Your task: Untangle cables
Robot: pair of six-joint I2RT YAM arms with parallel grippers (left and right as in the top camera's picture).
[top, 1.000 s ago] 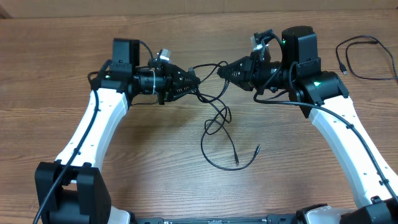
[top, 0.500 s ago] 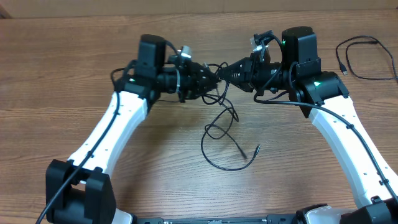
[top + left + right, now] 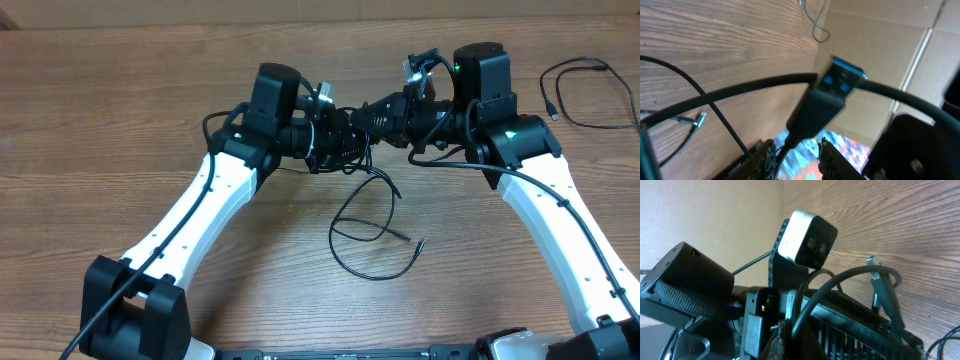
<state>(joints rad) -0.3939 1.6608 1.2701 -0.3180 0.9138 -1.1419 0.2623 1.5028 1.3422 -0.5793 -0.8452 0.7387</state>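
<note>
The cables (image 3: 352, 212) are thin black cords that hang from both grippers and loop on the table, their small plug ends (image 3: 418, 243) lying loose. My left gripper (image 3: 352, 135) sits tip to tip with my right gripper (image 3: 373, 116). In the left wrist view a black plug with a blue tip (image 3: 832, 92) stands just ahead of the left gripper (image 3: 796, 150). Its cord runs between the parted fingers (image 3: 767, 156), leaning on the left one. In the right wrist view the right gripper (image 3: 790, 332) is shut on a cable (image 3: 840, 280), which arches away beside a silver plug (image 3: 874, 262).
A separate black cable (image 3: 590, 95) lies coiled at the far right of the wooden table (image 3: 100, 130). The left wrist camera (image 3: 807, 237) shows very close in the right wrist view. Both white arms flank the loose loop.
My left arm has swung right until its gripper meets the right one, and its jaws have widened a little. The loose loop on the table has shifted right. The right arm has stayed put.
</note>
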